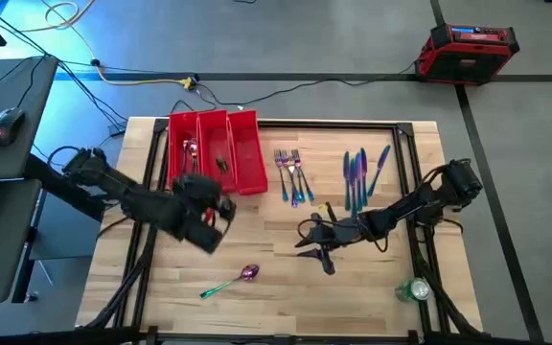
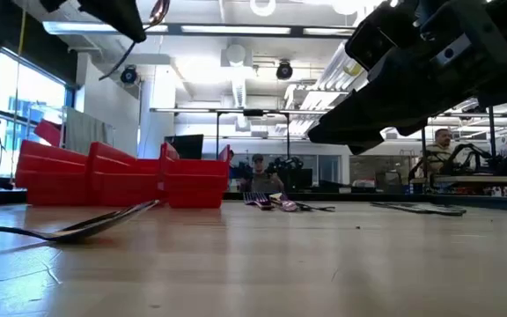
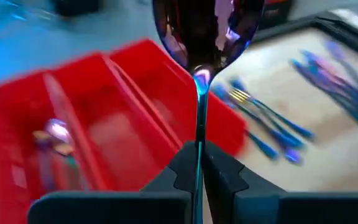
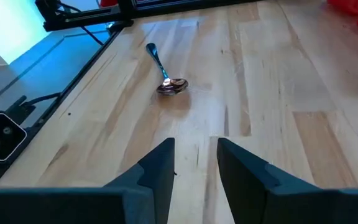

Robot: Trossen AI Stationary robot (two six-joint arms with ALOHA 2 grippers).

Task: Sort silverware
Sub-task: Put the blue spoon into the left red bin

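My left gripper (image 1: 217,206) hovers at the near end of the red three-compartment tray (image 1: 214,149) and is shut on an iridescent spoon (image 3: 207,31). Spoons (image 3: 58,134) lie in the tray's left compartment. My right gripper (image 1: 310,240) is open over the table's middle with nothing between its fingers (image 4: 194,162). Another spoon (image 1: 233,280) lies flat on the wood near the front edge, ahead of my right gripper (image 4: 166,81). Forks (image 1: 293,172) and knives (image 1: 360,172) lie in two groups to the right of the tray. My left gripper pinches the spoon's slim handle (image 3: 199,146) between its two fingers. The handle runs along the fingers and the bowl (image 3: 207,37) sticks out ahead of them toward the tray. The spoon is lifted clear of table and tray.
A small green and clear object (image 1: 415,287) sits near the table's front right corner. A black frame (image 1: 405,129) borders the wooden top. Bare wood lies between the loose spoon and the tray. Cables and a red case (image 1: 472,48) are on the floor beyond.
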